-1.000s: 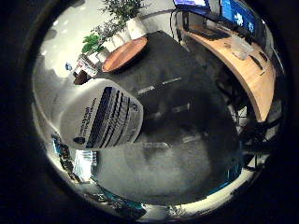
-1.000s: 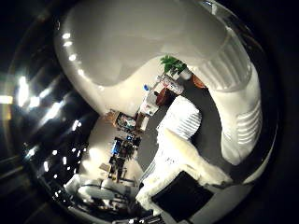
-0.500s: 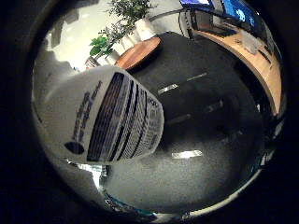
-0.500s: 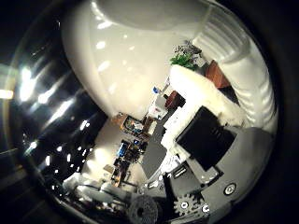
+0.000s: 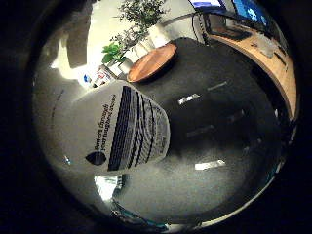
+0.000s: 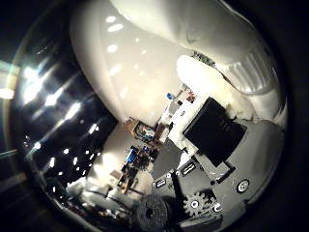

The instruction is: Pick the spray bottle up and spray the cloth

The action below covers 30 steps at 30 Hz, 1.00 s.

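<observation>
The spray bottle (image 5: 114,129) sits right against my palm. From the little finger side its white plastic body, with a printed label of dark lines, fills the area from the centre out toward nine o'clock. From the thumb side the same smooth, glossy white shell curves across from ten to two o'clock, with ceiling lights mirrored on it. I cannot see whether there is liquid inside; the wall is opaque.

My hand (image 6: 212,130) shows its white and black parts and a small gear at four to six o'clock. A padded white finger (image 6: 212,82) lies curled against the bottle, so I am gripping it.

Beyond the bottle lies a dark, matte surface (image 5: 219,146), with a round wooden tray (image 5: 152,61) at twelve o'clock and leafy plants (image 5: 139,19) behind it. I cannot make out the cloth in either view, and the bottle's nozzle is cut off.
</observation>
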Tool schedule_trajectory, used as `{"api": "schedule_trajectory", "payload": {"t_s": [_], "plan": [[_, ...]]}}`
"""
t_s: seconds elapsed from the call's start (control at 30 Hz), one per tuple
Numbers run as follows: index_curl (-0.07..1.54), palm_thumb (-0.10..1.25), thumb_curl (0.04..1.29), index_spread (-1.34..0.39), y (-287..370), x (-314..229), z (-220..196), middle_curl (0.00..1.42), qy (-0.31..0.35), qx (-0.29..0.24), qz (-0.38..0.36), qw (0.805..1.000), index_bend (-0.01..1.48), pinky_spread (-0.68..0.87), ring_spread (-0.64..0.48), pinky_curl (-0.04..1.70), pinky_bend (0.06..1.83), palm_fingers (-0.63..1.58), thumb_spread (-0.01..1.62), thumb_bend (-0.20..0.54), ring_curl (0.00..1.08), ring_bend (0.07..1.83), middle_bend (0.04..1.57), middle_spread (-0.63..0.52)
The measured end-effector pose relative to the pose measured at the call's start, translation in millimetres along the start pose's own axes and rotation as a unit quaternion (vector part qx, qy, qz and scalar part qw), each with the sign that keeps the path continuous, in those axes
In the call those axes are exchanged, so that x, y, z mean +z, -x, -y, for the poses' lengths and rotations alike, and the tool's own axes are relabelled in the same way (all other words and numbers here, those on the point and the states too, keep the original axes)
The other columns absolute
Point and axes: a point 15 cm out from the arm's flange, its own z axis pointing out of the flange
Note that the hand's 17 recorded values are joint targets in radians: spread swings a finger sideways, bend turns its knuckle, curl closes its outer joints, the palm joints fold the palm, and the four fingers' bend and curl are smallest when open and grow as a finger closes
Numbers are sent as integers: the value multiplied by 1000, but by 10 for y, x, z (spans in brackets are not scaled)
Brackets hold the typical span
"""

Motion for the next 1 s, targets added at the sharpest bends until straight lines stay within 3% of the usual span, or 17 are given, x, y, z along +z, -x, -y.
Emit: {"api": "schedule_trajectory", "payload": {"t_s": [0.23, 0.63, 1.0], "plan": [[1093, 1020, 516, -427, 103, -30, 82, 1132, -17, -4, 21, 1000, 944, -284, -255, 1069, 1184, 979, 1100, -8, 791, 1382, 1101, -328], [1024, 1033, 600, -327, 339, -81, 62, 1091, 7, -29, 32, 999, 1010, -244, -256, 1230, 1110, 1068, 1071, -12, 833, 1332, 1129, -266], [971, 1039, 669, -287, 652, -217, -133, 1058, 101, -15, 21, 995, 1063, -219, -250, 1333, 1075, 1078, 1019, -15, 866, 1317, 1163, -238]]}}
